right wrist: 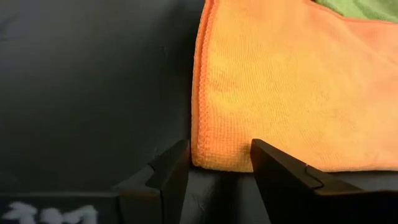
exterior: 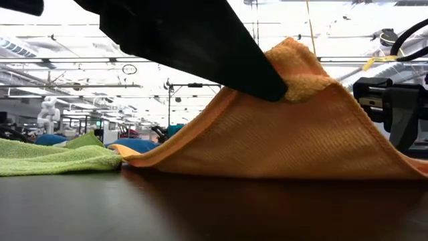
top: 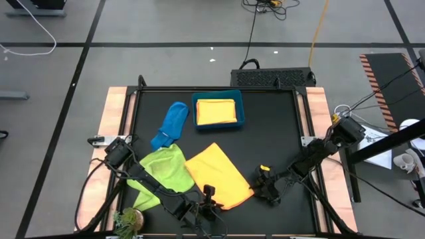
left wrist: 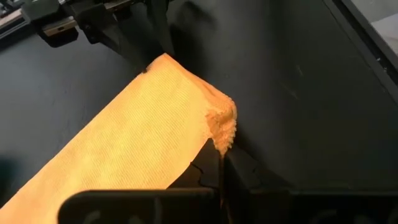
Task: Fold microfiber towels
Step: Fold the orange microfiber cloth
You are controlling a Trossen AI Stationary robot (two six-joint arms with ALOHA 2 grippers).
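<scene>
1. The left hand [left wrist: 219,163] is pinching a corner of the orange towel [top: 218,176] shut between its fingers, lifting it into a peak near the table's [top: 279,133] front edge.
2. The right hand [right wrist: 217,163] is standing open, fingers straddling the towel's near edge.
3. The orange towel is lying folded, beside the lime green towel [top: 159,169]; the blue towel [top: 170,124] is lying farther back.
4. In the low view, the left arm is hiding the grip.
</scene>
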